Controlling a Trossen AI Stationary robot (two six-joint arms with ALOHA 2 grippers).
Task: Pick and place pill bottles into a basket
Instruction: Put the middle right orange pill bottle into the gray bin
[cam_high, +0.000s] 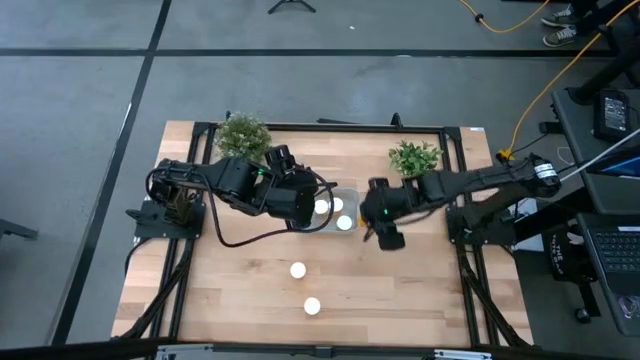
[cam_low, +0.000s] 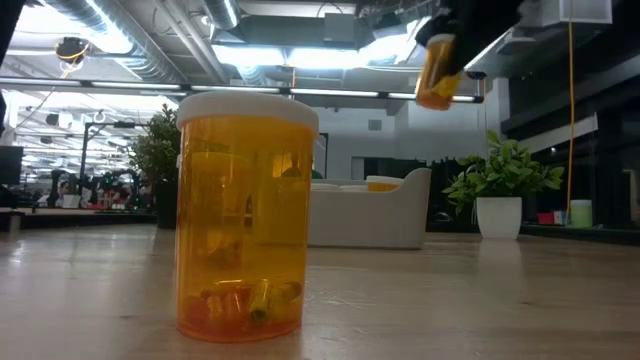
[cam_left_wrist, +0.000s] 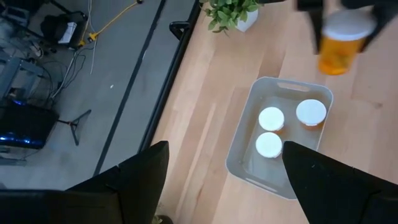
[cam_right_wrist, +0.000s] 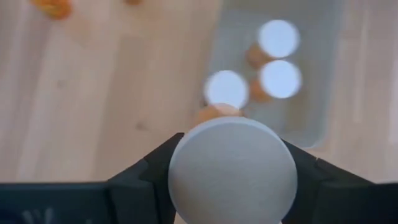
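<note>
The pale grey-blue basket (cam_high: 352, 192) stands at the table's far middle with three white-capped amber pill bottles (cam_left_wrist: 271, 118) upright in it. My right gripper (cam_high: 372, 214) is just right of the basket and is shut on another pill bottle (cam_low: 438, 70), held high above the table. My left gripper (cam_left_wrist: 224, 180) is open and empty above the basket's left side (cam_high: 308, 206). Two more bottles (cam_high: 298, 270) (cam_high: 312, 306) stand on their bases on the near middle of the table. One of these fills the low view (cam_low: 245, 215). My right gripper pinches the bottle at its white cap (cam_right_wrist: 233, 171), one finger on either side. The fingers (cam_left_wrist: 314, 25) come from above, pointing down. The amber body (cam_left_wrist: 336, 56) hangs below them, a little tilted and lifted clear of the table and basket.
Two green potted plants (cam_high: 243, 133) (cam_high: 414, 156) stand at the table's far edge, left and right of the basket. Bare wood lies around the two standing bottles. Cables and equipment are on the floor beyond the table.
</note>
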